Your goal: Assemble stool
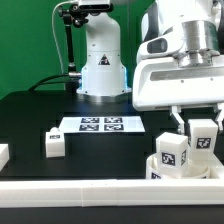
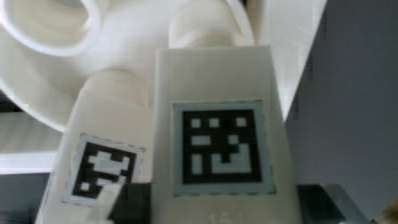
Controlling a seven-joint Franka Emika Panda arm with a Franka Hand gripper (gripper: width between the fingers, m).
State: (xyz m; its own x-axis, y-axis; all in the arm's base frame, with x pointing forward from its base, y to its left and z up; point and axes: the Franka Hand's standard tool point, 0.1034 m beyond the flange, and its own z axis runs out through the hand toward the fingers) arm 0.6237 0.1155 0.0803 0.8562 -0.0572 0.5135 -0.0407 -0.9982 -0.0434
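Gripping a leg (image 1: 204, 140) in the clenched pincer (image 1: 197, 122), upright over the seat (image 1: 158, 168) just beneath, probably to screw it home. Just beside the pincer, another leg (image 1: 172, 152) already fitted. Well apart, a spare leg (image 1: 55, 143) lying loose.

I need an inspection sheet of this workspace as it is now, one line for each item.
surface: black table, white rail at its near edge, marker board lying flat.
job's things: seat; lower leg and higher leg upright at the exterior view's right; loose leg apart on the table.
clutter: nothing seen.
grippers: gripper at the higher leg; fingers shut on it.
cables: a white one and a black one at the far arm.
surroundings: arm's base, black stand, green backdrop.
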